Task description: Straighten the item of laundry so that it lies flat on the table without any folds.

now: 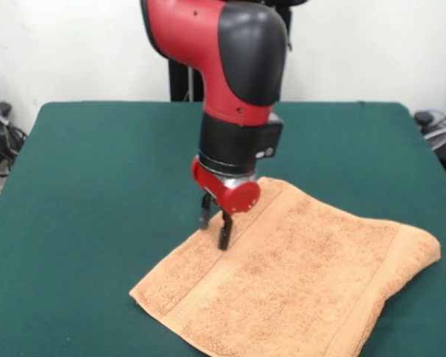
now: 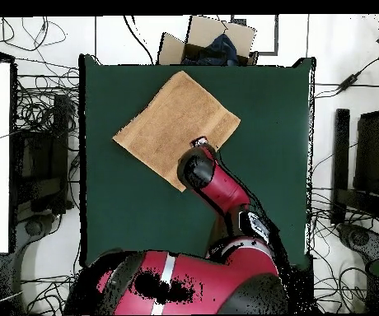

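The peach-orange towel (image 1: 297,290) lies on the dark green table (image 1: 97,186), near its front right. Its right edge (image 1: 420,249) looks thick, as if folded under. My gripper (image 1: 214,229) points straight down at the towel's far left edge. The fingers stand slightly apart, with their tips on or just above the cloth, and no cloth is lifted. In the overhead view the towel (image 2: 172,123) lies as a diamond on the table (image 2: 267,123). There the arm's wrist (image 2: 196,169) covers part of the towel's lower right edge and hides the gripper.
A cardboard box (image 2: 217,37) with dark cloth in it stands past the table's edge in the overhead view. Cables and stands lie on the floor on both sides. Bare green cloth stretches to the left of the towel in the front view.
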`<state>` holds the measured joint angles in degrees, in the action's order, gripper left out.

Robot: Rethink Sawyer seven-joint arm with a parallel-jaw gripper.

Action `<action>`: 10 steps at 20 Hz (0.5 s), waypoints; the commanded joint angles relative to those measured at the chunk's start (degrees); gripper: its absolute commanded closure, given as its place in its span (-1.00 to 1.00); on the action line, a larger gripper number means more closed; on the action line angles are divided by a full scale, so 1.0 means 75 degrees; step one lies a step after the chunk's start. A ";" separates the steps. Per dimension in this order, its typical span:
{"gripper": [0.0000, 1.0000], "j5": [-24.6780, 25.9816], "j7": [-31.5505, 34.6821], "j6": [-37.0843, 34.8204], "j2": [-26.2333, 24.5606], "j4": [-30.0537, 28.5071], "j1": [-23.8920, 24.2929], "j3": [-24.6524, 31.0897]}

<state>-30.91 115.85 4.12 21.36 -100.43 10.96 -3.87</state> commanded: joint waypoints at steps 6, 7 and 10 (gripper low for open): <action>-1.00 0.0405 0.1456 0.0602 -0.0668 0.0075 0.0198 0.1126; -1.00 0.0446 0.1382 0.0580 -0.0673 0.0064 0.0221 0.1066; -1.00 0.0698 0.1139 0.0522 -0.0704 -0.0040 0.0332 0.0789</action>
<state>-28.54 115.85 6.41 20.37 -100.37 11.49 -2.40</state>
